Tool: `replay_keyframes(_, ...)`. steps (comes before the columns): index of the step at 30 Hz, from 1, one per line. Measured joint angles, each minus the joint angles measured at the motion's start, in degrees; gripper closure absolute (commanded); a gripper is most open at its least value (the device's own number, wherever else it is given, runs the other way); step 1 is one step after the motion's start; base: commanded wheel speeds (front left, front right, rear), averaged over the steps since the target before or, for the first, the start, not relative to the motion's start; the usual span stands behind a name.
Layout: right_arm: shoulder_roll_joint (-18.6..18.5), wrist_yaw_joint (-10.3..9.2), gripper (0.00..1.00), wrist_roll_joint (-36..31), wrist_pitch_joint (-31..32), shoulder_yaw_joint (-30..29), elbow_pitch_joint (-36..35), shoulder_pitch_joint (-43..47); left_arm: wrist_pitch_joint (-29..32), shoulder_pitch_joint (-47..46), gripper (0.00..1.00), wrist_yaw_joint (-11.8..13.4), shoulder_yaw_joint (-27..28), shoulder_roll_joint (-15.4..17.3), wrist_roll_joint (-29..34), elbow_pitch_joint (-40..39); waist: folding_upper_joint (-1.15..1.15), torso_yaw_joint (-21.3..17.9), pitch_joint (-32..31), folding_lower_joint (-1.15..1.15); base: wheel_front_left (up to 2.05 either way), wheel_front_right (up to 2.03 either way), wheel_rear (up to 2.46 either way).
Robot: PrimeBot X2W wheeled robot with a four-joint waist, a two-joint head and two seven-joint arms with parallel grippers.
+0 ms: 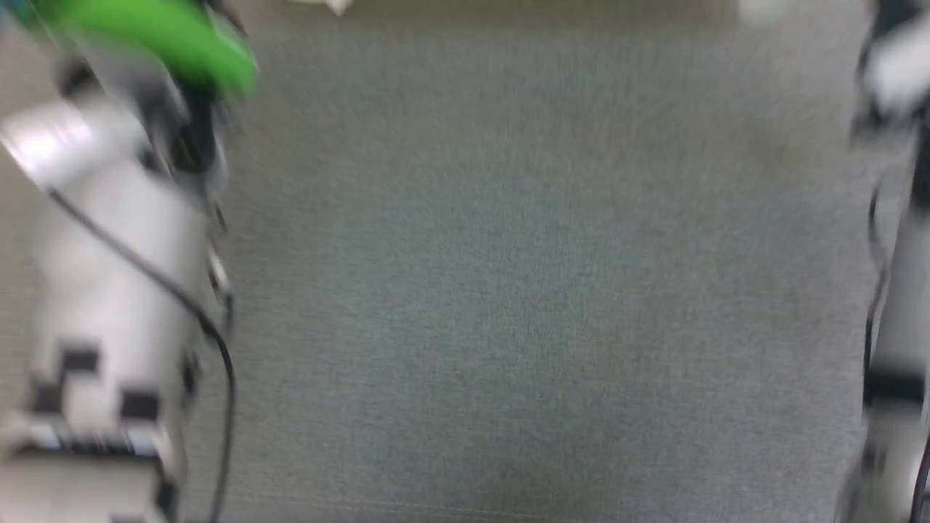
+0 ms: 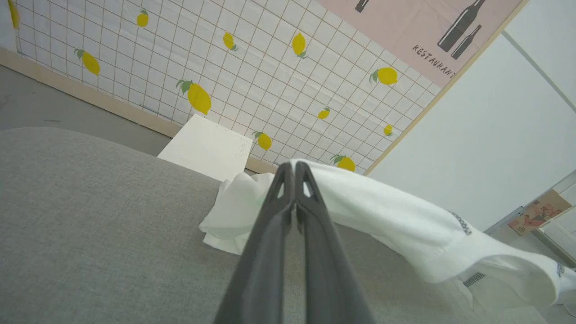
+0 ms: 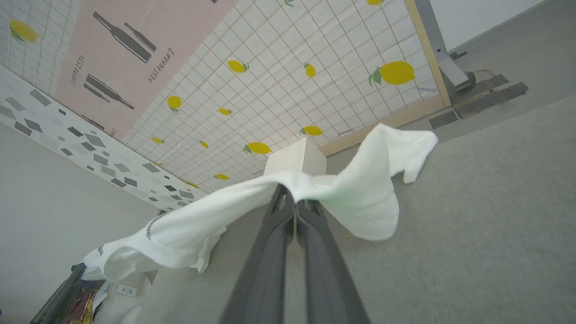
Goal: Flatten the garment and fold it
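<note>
Grey fabric surface (image 2: 90, 234) spreads below you; your left gripper (image 2: 294, 169) and right gripper (image 3: 295, 204) each have jaws closed on the white garment (image 2: 405, 220), held raised between them.

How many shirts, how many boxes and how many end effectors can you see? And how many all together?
T-shirt: 1
box: 1
End effectors: 2, the left end effector and the right end effector, each shut on the T-shirt
Total: 4
</note>
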Motion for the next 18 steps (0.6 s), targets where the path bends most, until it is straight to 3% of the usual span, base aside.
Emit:
replay_keyframes(6, -0.5, -0.01, 1.0, -1.9, 5.3, 1.3, -11.5, 23.4, 4.1, 21.7, 1.0, 0.4, -3.2, -0.3, -2.4, -9.3, 0.0, 0.7, -7.7, 0.0, 0.0, 0.0, 0.0)
replay_keyframes(12, -0.3, -0.01, 1.0, -5.2, 9.5, 0.4, -19.7, 39.4, 10.1, 38.7, 1.0, 5.9, -6.8, 1.5, -1.3, -19.7, 0.0, 1.4, -14.4, 0.0, 0.0, 0.0, 0.0)
replay_keyframes(18, 0.2, 0.0, 1.0, -7.6, 15.0, -1.1, -24.1, 48.2, 16.6, 50.3, 1.0, 11.5, -8.6, 4.0, -1.6, -28.8, 0.0, 1.8, -19.5, 0.0, 0.0, 0.0, 0.0)
